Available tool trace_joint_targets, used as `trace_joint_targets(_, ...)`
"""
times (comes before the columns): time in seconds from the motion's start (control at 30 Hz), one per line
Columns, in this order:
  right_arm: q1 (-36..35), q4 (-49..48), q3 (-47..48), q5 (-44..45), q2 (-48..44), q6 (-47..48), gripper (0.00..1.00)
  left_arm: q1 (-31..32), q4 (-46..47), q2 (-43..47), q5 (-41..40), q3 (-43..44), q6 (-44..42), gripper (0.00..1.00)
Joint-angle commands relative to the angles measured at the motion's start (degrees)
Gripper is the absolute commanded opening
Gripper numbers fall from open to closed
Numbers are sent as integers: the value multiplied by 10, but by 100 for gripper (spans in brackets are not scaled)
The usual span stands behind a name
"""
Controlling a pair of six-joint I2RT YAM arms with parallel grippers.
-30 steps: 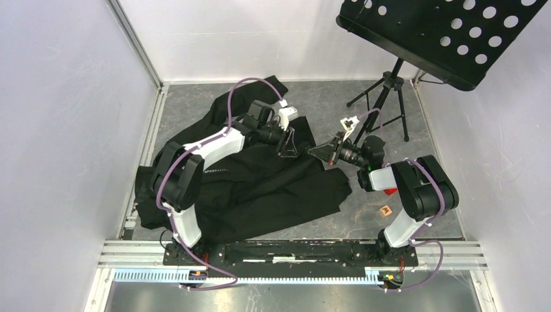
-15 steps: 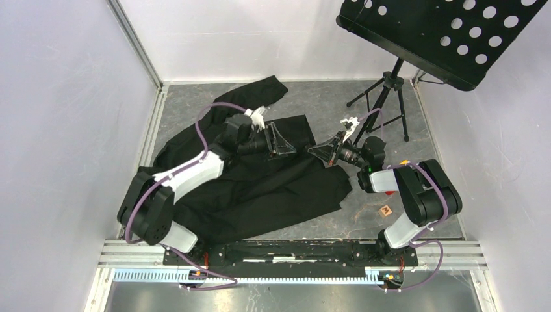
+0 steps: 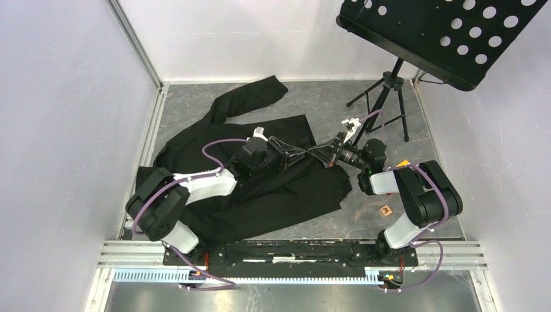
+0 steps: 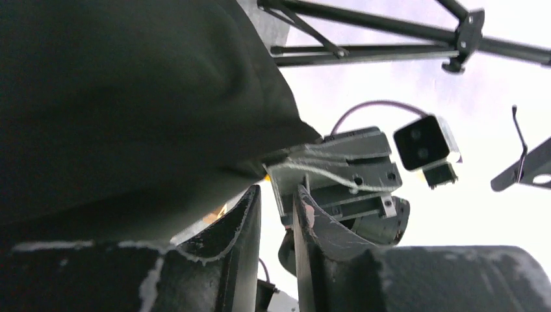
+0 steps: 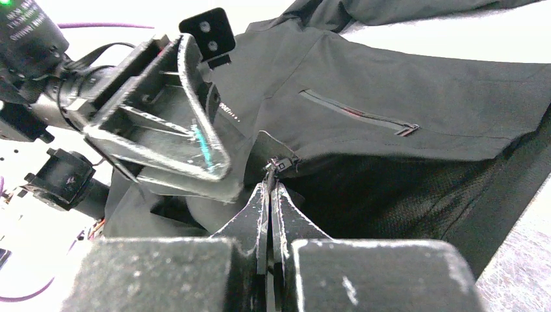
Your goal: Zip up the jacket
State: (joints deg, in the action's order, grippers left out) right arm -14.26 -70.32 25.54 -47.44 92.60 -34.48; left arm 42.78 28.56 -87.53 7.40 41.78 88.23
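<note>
**A:** Where is the jacket (image 3: pixel 260 195)?

**B:** It is spread over the left half of the counter. One sleeve runs toward the far edge, and the hem stops short of the near edge. From above it is just a black mass. The left gripper (image 3: pixel 300 152) and right gripper (image 3: pixel 320 153) meet tip to tip over its right-hand flap, about mid-counter.

**A:** Can you tell from overhead what they hold?

**B:** No, it's too small there. The right wrist view settles one of them: that pincer's jaws are pressed together on the jacket's front edge, at a small black fitting (image 5: pixel 281 164). I can't tell whether that is zipper hardware. That view also shows a zipped chest pocket (image 5: pixel 357 116), tiny white lettering (image 5: pixel 229 114) and mesh lining (image 5: pixel 403 188). I can't make out any of those from above.

**A:** And the left one?

**B:** Its own camera shows the jaws a narrow slit apart with nothing between them. Fabric hangs just beside the outer face of one finger (image 4: pixel 243 227). Past the slit is the edge of the right gripper.

**A:** Anything else?

**B:** The music stand (image 3: pixel 448 39) hangs over the far right corner, and a small wooden cube (image 3: pixel 386 211) sits near the right edge.
</note>
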Motion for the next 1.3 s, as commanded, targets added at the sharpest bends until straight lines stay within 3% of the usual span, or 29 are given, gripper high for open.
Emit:
trace_joint_targets(0.0,-2,-53,-3,7,-27,-2,0,7,33,-12,-83,0,84,31)
trace_joint_targets(0.17,-2,-58,-5,7,-27,-4,0,9,12,-8,-124,-1,100,34)
trace_joint_targets(0.97,-7,-71,-7,4,-25,-12,1,16,-24,-43,-129,31,153,33)
trace_joint_targets(1.13,-7,-71,-8,5,-26,-12,0,16,-25,-36,-145,30,142,27)
trace_joint_targets(1.27,-7,-72,-9,9,-26,-14,0,17,-18,-30,-150,29,129,16)
